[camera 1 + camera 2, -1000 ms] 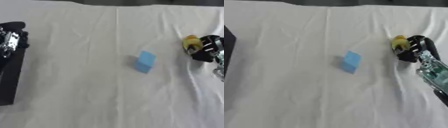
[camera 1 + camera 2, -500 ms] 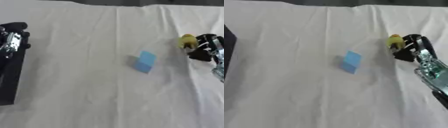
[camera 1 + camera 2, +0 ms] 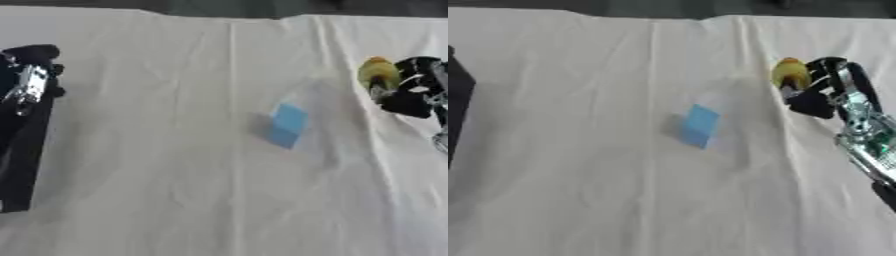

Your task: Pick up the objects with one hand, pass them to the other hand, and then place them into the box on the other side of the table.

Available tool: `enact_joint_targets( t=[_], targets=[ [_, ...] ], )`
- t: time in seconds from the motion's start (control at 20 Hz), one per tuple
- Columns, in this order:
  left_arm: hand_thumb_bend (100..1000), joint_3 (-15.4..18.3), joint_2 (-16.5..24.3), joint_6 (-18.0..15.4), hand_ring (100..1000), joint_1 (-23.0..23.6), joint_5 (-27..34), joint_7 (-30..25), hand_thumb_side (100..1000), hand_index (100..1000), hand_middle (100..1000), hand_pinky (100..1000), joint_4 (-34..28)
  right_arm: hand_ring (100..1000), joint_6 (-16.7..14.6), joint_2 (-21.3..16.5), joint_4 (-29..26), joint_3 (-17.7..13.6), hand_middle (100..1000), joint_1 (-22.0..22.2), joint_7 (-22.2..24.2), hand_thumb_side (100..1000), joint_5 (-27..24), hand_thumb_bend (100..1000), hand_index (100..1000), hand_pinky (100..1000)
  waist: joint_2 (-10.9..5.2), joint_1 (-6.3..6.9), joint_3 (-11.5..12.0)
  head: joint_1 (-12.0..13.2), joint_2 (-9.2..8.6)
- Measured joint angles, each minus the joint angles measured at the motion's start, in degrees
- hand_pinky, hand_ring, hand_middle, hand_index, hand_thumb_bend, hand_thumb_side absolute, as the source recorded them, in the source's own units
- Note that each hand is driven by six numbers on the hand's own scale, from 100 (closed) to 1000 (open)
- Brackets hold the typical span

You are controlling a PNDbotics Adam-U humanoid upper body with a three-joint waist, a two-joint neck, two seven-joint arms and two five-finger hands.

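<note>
R hand [image 3: 826, 87] curls its fingers round yellow object [image 3: 790, 73] right of blue block [image 3: 700, 125] on white cloth [image 3: 605, 190]; only left eye view shows L hand [image 3: 30, 80], far left of block, fingers unclear.

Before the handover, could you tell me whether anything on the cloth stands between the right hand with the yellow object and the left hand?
Only the blue block lies on the cloth roughly between them. The right hand has its fingers curled round the yellow object; the left hand is at the far left edge.
</note>
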Motion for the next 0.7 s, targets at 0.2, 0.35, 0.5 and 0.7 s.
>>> enact_joint_targets(
  t=[0.2, 0.35, 0.5, 0.7],
  targets=[
    [100, 0.2, 0.0, 0.3, 794, 0.4, -0.1, 0.0, 623, 757, 803, 720, 0.0, 499, -0.7, -0.8, -3.3, 0.6, 299, 0.0, -0.7, 100, -0.9, 100, 495, 161, -1.79, 0.68, -0.8, 1.0, 1.04],
    [100, 0.6, 0.2, 0.6, 794, 0.4, -0.2, 0.1, 611, 759, 803, 720, -0.1, 492, -2.9, -0.8, -3.8, 2.4, 298, 0.0, -2.9, 100, -1.1, 100, 495, 145, -2.71, 1.40, -1.4, 1.9, 1.84],
    [100, 1.2, 1.1, 1.0, 793, 0.2, -0.6, 0.0, 595, 763, 805, 721, -0.7, 488, -4.5, -0.8, -3.8, 4.4, 296, -0.1, -4.6, 100, 0.4, 100, 494, 145, -4.08, 2.06, -1.9, 2.7, 2.62],
    [100, 2.0, 2.6, 1.0, 796, -1.8, -1.6, -0.8, 574, 766, 807, 727, -1.0, 485, -4.9, 0.4, -3.8, 6.5, 295, -1.6, -5.0, 100, 4.0, 100, 494, 154, -5.04, 2.91, -2.4, 3.4, 3.73]
  ],
)
